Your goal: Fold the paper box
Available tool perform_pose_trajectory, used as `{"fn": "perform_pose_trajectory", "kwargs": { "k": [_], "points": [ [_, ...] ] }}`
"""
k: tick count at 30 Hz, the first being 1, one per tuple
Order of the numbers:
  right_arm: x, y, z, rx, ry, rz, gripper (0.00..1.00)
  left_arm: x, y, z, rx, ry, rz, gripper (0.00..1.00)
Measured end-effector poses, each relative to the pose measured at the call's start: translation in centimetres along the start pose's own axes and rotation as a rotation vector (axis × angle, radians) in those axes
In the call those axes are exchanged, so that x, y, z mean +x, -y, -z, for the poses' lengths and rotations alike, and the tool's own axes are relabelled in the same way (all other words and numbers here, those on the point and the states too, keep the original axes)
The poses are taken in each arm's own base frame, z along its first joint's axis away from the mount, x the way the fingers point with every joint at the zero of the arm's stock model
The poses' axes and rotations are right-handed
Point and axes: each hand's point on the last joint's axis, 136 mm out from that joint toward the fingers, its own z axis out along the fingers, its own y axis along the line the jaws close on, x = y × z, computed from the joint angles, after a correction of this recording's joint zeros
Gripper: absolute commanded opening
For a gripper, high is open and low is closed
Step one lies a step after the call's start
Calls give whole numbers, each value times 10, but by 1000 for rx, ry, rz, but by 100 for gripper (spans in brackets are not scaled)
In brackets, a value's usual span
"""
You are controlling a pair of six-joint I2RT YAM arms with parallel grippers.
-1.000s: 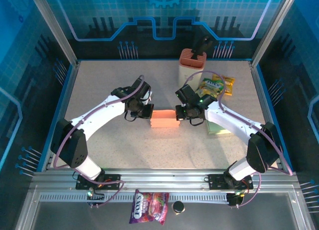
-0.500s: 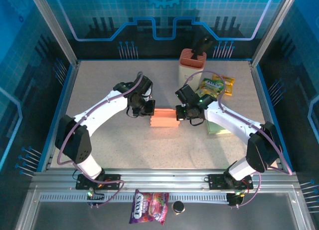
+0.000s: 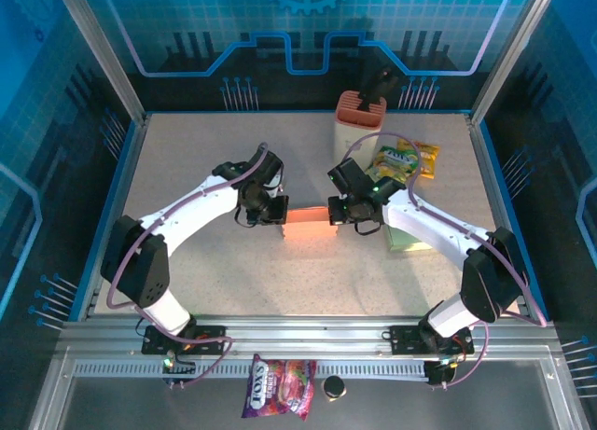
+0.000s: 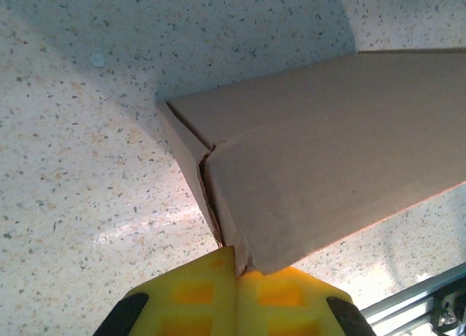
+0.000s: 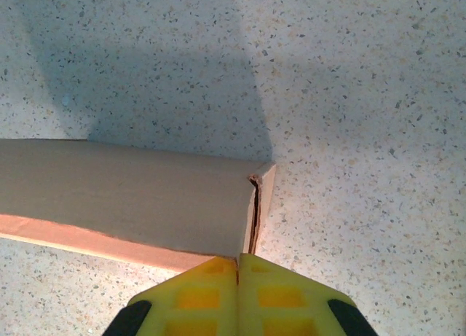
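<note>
The paper box (image 3: 309, 223) lies on the speckled table as a long orange-brown piece between my two arms. My left gripper (image 3: 279, 214) is at its left end and my right gripper (image 3: 333, 214) at its right end. In the left wrist view the box (image 4: 328, 154) shows a folded end flap, and my shut left gripper (image 4: 237, 259) touches the bottom corner of that end. In the right wrist view the box (image 5: 131, 197) ends in a flap with a narrow slit, and my shut right gripper (image 5: 238, 262) presses right below that slit. Nothing sits visibly between either pair of fingers.
An orange-and-white holder (image 3: 359, 117) stands at the back. Green and yellow snack packets (image 3: 403, 159) lie to its right. A pale flat box (image 3: 410, 236) rests under the right forearm. A purple candy bag (image 3: 278, 388) and a small black cap (image 3: 333, 386) lie on the grey surface in front of the front rail.
My left wrist shifted slightly up and to the right at the box's left end, then came partly back. The box and the right arm barely moved.
</note>
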Motion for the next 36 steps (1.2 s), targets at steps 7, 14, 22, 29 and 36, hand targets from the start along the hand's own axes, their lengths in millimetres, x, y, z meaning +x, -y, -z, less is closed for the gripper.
{"fn": "perform_pose_trajectory", "kwargs": {
  "k": [7, 14, 22, 29, 36],
  "points": [
    [4, 1, -5, -6, 4, 17, 0, 0, 1, -1, 22, 31, -25, 0],
    [6, 2, -2, -12, -3, 2, 35, -2, 2, -1, 27, 40, -27, 0],
    [-1, 10, 25, -118, -7, -177, 59, -3, 2, -1, 28, 43, -28, 0],
    [-19, 40, 50, -316, 51, -654, 61, -2, 2, -1, 28, 41, -30, 0],
    [16, 40, 12, -443, -108, -1104, 71, -1, 3, -2, 25, 40, -35, 0]
  ]
}}
